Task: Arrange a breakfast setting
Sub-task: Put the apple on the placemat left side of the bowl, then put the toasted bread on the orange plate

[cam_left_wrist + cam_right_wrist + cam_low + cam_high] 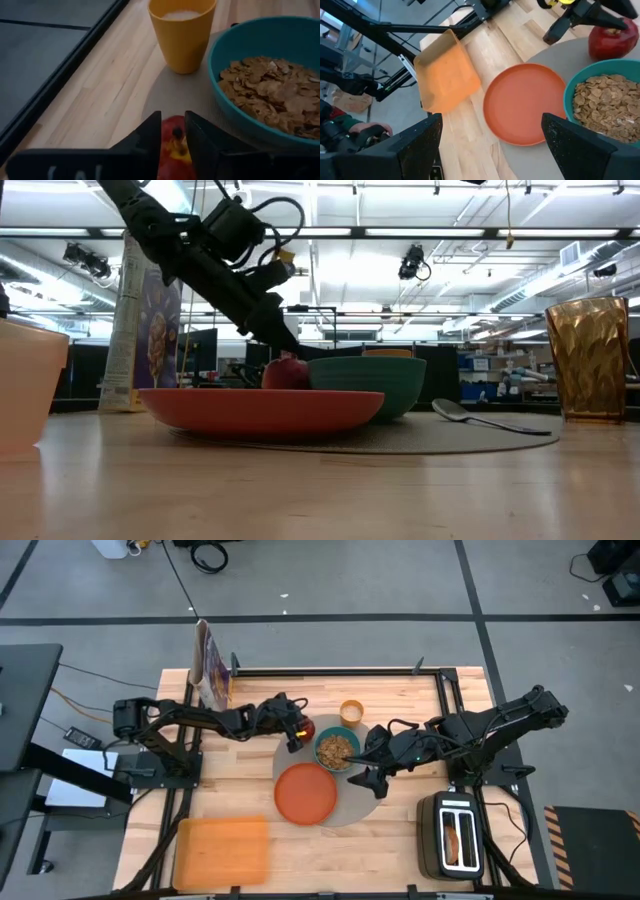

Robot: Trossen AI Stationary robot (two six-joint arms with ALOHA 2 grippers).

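Wooden table [400, 840], frame centre: bowl [337, 749], plate [306, 794], cup [351, 712] placed; my left claw [172, 142] loosely straddles the apple [175, 150]; bagel unplaced.

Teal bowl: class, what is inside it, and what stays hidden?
The teal bowl holds brown cereal flakes piled across it. The flakes cover its bottom, so nothing beneath them can be seen. No spoon is in the bowl.

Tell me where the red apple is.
In the high view the red apple sits on the grey placemat, left of the teal bowl, between the left gripper's fingers.
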